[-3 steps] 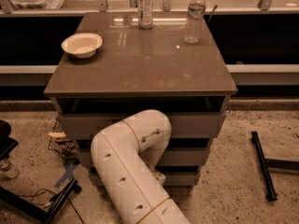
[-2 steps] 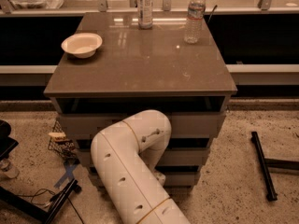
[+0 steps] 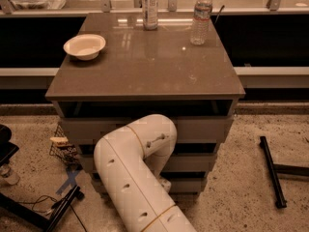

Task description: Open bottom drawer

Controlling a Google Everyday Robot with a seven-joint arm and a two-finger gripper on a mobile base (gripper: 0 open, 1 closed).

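You are looking down over the white arm point(image 3: 130, 178), which is folding low in front of the bottom drawer point(image 3: 190, 185) and covering the middle of its front. The tool point(image 3: 165, 183) is sitting just behind the arm's lower bend, close against that drawer's front. Only a pale sliver of it is showing, so you cannot tell whether it is released or clenched. The bottom drawer is lying lowest in the cabinet, just above the floor, and is looking shut or nearly so. Its pull is hiding behind the arm, so you are likely aiming for the centre of the front. You are probably dealing with a stiff, slim panel on slides that should be travelling straight out with light, steady resistance, so be pulling level. Above the bottom drawer, the middle drawer point(image 3: 193, 162) and top drawer point(image 3: 203, 128) are sitting under the counter point(image 3: 159, 71), which is carrying a bowl point(image 3: 84, 46), a labelled bottle point(image 3: 150, 6) and a clear bottle point(image 3: 201, 16) farther back.
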